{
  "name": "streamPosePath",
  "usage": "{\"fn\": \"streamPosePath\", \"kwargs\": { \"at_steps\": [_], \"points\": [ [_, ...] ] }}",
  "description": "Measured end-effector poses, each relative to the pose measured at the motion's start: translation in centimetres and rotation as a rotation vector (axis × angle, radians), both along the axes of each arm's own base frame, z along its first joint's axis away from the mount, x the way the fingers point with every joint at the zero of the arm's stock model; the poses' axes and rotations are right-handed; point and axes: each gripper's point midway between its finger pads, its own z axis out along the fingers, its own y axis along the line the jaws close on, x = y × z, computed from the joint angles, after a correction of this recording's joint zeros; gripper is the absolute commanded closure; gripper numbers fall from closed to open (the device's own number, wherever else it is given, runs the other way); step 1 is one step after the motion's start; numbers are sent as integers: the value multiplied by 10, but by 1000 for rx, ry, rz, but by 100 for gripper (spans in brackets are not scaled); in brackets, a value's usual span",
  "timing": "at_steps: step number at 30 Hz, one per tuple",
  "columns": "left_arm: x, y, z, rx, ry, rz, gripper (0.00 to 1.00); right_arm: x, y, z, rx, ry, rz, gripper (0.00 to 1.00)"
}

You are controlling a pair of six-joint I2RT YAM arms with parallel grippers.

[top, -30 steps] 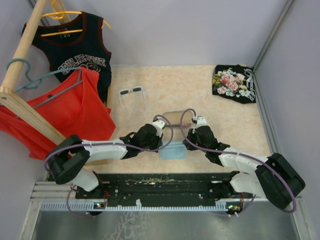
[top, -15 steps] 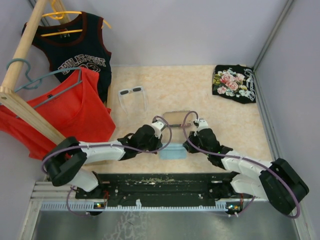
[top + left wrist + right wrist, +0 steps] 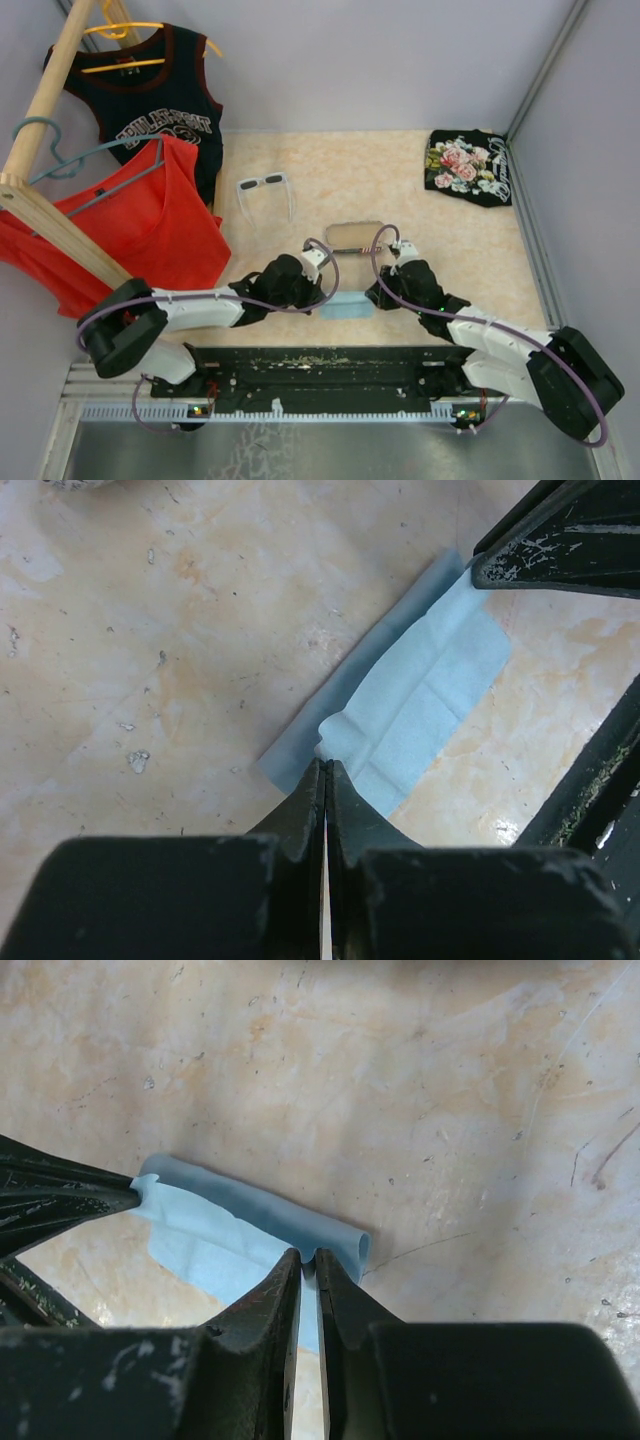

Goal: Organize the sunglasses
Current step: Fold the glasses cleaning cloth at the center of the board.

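Left gripper (image 3: 325, 768) is clenched on one end of a folded blue cloth (image 3: 420, 700). Right gripper (image 3: 307, 1257) sits at the cloth's other end, jaws barely parted; whether it grips is unclear. White sunglasses (image 3: 265, 184) lie well beyond the cloth, far-left, untouched.

The left gripper (image 3: 325, 768) pinches one end of the folded light-blue cloth (image 3: 425, 695) (jaws tight together) on the marbled table (image 3: 130, 650).
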Motion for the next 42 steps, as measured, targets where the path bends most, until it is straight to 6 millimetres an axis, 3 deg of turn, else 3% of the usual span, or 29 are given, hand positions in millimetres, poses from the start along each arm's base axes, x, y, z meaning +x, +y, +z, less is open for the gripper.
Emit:
{"fn": "streamPosePath", "kwargs": {
  "at_steps": [7,23,32,38,42],
  "points": [
    [-7,2,2,-23,2,-21,99,-7,0,2,16,15,12,88],
    [-13,4,-3,-29,14,-30,82,-22,-5,-11,1,91,21,77],
    [-24,10,-10,-38,35,-41,80,-29,-2,-2,43,74,49,77],
    [-33,16,-20,-29,65,-42,73,-40,-6,-9,44,114,52,75],
    [-36,16,-15,-49,72,-41,67,-42,-9,-5,50,114,33,70]
  ]
}}
